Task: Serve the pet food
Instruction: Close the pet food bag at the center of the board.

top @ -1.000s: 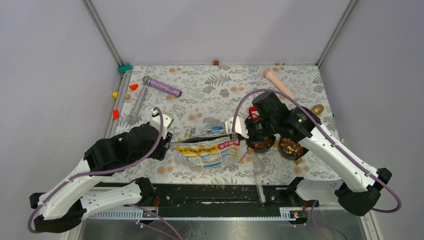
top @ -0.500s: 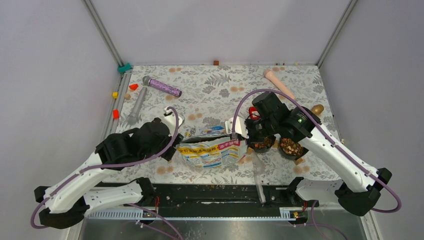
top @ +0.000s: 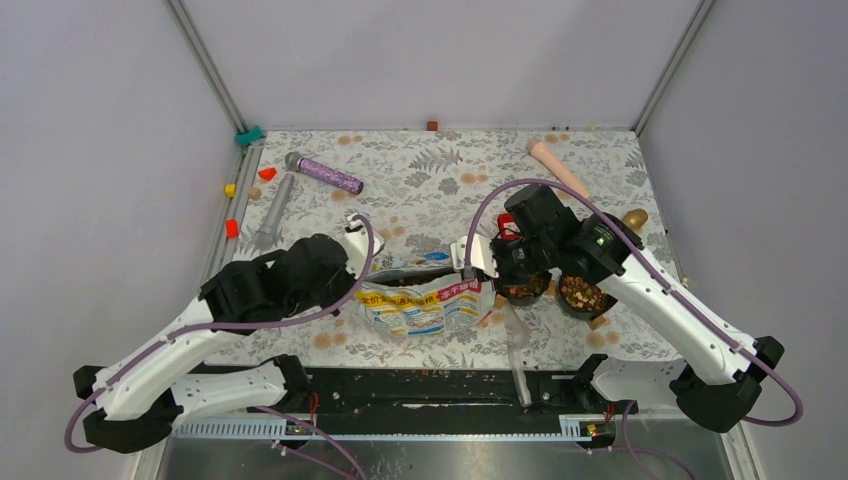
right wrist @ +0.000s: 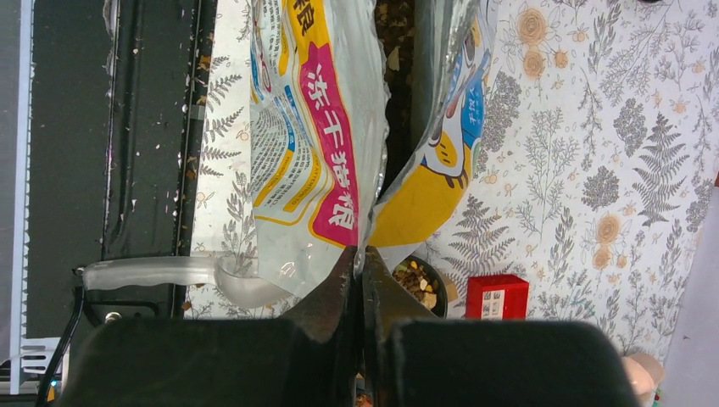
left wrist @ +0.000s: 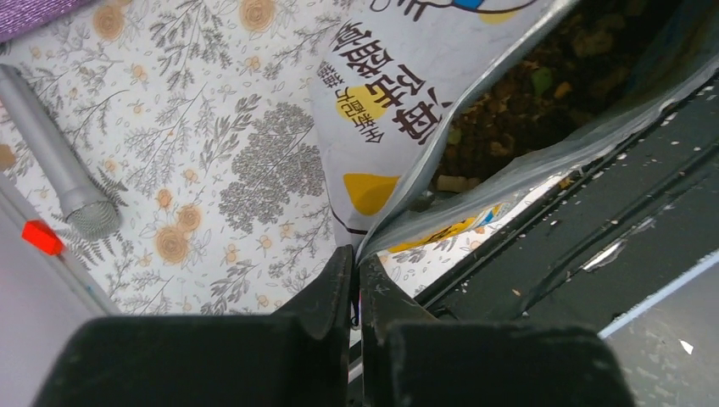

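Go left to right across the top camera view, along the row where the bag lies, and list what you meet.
left gripper → pet food bag → right gripper → first bowl of kibble → second bowl of kibble

1 bag [top: 420, 300], 2 bowls [top: 525, 301] [top: 585, 315], 2 mics [top: 325, 174] [top: 275, 210], 1 box [right wrist: 498, 295].

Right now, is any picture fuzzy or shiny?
Left wrist view: the left gripper at the bottom is dark and a bit fuzzy, the bag is sharp, and the kibble inside sits in shadow. Right wrist view: the right gripper is fuzzy too, and the bag's plastic glints. Top view: evenly lit and sharp.
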You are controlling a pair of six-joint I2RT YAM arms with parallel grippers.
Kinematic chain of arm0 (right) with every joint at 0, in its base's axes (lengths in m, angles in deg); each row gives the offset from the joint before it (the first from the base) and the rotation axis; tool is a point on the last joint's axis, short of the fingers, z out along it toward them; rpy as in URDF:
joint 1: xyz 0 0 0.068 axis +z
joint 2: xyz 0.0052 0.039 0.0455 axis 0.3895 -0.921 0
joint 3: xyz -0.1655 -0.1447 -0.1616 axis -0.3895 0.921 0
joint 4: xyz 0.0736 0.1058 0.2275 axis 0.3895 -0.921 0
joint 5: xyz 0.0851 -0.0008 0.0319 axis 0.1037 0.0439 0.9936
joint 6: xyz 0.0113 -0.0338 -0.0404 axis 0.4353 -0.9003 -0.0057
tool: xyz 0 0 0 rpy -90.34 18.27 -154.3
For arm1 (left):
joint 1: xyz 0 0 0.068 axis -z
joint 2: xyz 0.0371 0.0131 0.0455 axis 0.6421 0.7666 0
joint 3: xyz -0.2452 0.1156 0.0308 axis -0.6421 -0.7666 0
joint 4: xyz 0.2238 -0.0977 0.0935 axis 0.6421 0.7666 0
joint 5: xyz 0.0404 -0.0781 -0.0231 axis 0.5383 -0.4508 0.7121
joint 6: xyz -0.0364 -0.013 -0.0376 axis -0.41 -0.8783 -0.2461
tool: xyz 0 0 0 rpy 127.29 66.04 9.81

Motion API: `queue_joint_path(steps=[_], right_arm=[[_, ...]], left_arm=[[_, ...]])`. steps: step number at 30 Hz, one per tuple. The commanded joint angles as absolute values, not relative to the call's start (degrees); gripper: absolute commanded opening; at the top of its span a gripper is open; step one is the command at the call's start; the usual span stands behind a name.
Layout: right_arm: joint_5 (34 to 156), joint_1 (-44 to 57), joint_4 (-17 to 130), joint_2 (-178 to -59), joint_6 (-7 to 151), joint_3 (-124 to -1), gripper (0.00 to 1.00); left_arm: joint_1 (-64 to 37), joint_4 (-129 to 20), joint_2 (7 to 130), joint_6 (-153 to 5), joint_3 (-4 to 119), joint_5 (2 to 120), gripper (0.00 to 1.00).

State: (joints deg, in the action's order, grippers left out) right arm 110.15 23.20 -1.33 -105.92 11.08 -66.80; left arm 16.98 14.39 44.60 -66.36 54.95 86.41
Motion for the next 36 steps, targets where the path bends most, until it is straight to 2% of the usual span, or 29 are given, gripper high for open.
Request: queue_joint_path(steps=[1, 2, 4, 5, 8, 11, 14, 15, 16, 17, 24, 25, 26, 27, 28, 36], right_arm=[[109.62, 23.04, -1.69, -104.37, 10.78, -68.21, 0.0], [109.78, 23.04, -1.7, -104.41, 10.78, -68.17, 0.0], [109.93, 23.04, -1.72, -104.49, 10.78, -68.26, 0.0], [109.97, 23.04, -1.7, -104.48, 10.85, -68.3, 0.0], [110.26, 23.04, -1.74, -104.3, 10.75, -68.22, 0.0], [110.39, 23.04, -1.75, -104.2, 10.68, -68.18, 0.0], [110.34, 23.01, -1.74, -104.0, 10.51, -68.01, 0.0], [110.18, 23.04, -1.71, -103.93, 10.37, -67.94, 0.0], [110.21, 23.04, -1.69, -103.95, 10.47, -67.95, 0.0], [110.17, 23.03, -1.72, -103.92, 10.6, -68.03, 0.0], [110.37, 23.02, -1.72, -103.66, 10.6, -68.0, 0.0], [110.32, 23.04, -1.69, -103.56, 10.46, -67.88, 0.0], [110.31, 23.04, -1.57, -103.57, 10.4, -67.79, 0.0], [110.38, 23.01, -1.58, -103.57, 10.54, -67.9, 0.0], [110.44, 23.04, -1.57, -103.61, 10.78, -68.01, 0.0], [110.27, 22.96, -0.7, -103.71, 11.35, -67.91, 0.0]], left_arm=[[16.84, 9.27, 41.21, -66.25, 57.76, 81.3, 0.0], [16.83, 9.3, 40.98, -66.2, 58.3, 80.53, 0.04], [16.83, 9.32, 40.89, -65.1, 58.77, 76.98, 0.39], [16.83, 9.08, 41.04, -64.6, 58.85, 75.42, 0.48], [16.83, 8.59, 42.49, -63.12, 58.54, 72.64, 0.62], [16.84, 8.4, 45.94, -62.55, 59.25, 71.69, 0.59], [16.89, 8.48, 48.48, -61.17, 59.9, 72.34, 0.44], [16.84, 8.32, 49.04, -60.5, 59.9, 72.52, 0.35], [16.83, 7.81, 49.55, -60.19, 60.0, 72.8, 0.06], [16.83, 7.6, 49.95, -60.1, 60.27, 72.79, 0.0], [16.83, 3.93, 48.65, -58.11, 61.2, 66.89, 0.0], [16.83, 3.81, 48.83, -58.29, 61.32, 66.94, 0.17], [16.83, 3.8, 49.21, -58.28, 61.33, 66.33, 0.46], [16.83, 3.61, 49.69, -58.27, 61.34, 65.47, 0.55], [16.84, 3.31, 50.45, -58.43, 61.46, 64.72, 0.59], [17.01, 3.3, 58.63, -56.28, 65.34, 58.29, 0.57]])
